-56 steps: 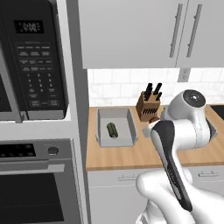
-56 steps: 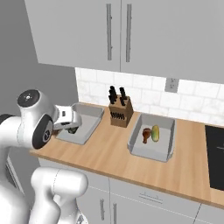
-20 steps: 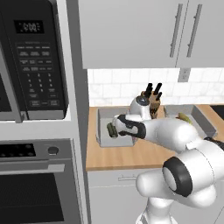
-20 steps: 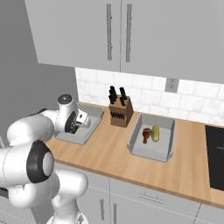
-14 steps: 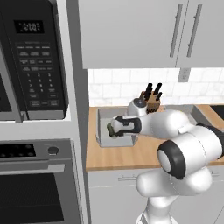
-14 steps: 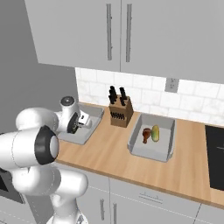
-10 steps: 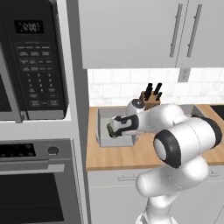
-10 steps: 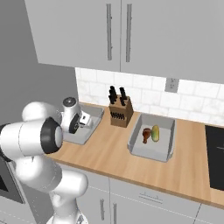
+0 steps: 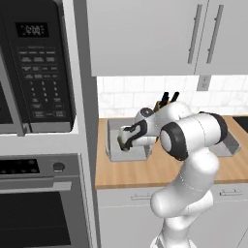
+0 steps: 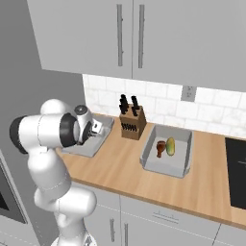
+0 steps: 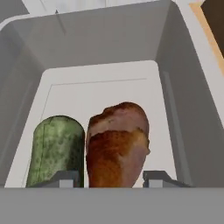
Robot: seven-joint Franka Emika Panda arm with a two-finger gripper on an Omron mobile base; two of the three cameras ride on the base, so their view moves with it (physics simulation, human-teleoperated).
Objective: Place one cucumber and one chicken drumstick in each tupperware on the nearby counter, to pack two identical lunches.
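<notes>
Two grey tupperwares sit on the counter [image 10: 125, 175]. Taking the knife block [image 10: 130, 126] as landmark, the right-hand tupperware [image 10: 185, 144] already holds a drumstick and a cucumber; the left-hand tupperware [image 11: 183, 83] lies on the block's other side, under the end effector [image 11: 109, 178]. Its fingers stand slightly apart on either side of the chicken drumstick [image 11: 117, 144], which lies just beside the cucumber [image 11: 56, 148]; whether they grip it I cannot tell. If the drumstick clings to a fingertip as the arm lifts, it could drag out of the tupperware. The microwave display [image 9: 33, 29] is too blurred to read.
</notes>
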